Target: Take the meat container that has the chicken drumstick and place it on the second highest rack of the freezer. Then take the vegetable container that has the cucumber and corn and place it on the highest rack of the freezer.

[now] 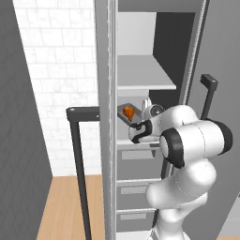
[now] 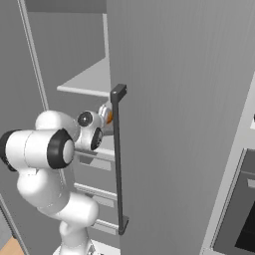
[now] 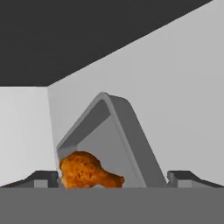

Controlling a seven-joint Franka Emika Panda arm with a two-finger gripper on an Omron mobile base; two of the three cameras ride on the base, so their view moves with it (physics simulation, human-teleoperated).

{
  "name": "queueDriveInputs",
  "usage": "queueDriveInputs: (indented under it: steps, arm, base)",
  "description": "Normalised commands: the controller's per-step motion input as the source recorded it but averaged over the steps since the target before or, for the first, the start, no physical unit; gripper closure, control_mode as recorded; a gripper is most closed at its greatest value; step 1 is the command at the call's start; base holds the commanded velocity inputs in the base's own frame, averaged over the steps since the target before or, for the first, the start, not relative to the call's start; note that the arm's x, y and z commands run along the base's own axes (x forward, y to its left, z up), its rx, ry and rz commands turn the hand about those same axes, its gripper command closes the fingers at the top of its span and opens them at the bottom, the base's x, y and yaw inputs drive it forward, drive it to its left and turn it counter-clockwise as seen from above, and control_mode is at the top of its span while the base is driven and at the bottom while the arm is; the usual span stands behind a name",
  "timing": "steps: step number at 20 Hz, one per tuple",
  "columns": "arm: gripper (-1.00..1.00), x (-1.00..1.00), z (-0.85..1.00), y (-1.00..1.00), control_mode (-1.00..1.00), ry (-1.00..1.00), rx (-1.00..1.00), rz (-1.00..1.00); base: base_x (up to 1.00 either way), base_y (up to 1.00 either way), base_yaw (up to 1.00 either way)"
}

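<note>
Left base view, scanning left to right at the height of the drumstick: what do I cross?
White tiled wall → dark bar handle → grey upright of the freezer → chicken drumstick in its grey container → white robot arm → dark handle bracket.

The tall grey freezer (image 1: 197,56) stands open, its pale shelves in view. On the lower open shelf sits a shallow grey meat tray (image 1: 123,116) holding a small orange-brown chicken drumstick (image 1: 128,111). The white arm's hand (image 1: 146,123) reaches in just beside the tray.
</note>
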Motion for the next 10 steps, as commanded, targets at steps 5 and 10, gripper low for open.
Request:
queueDriveInputs:
  steps: [5,10]
  arm:
    - [-1.0,-0.42,0.78,0.0,-1.0,0.0,0.0,-0.02]
    - [-1.0,-0.7,0.42,0.0,-1.0,0.01,0.0,0.0]
  base:
    - [0.0,0.0,0.0]
    - [0.0,0.0,0.0]
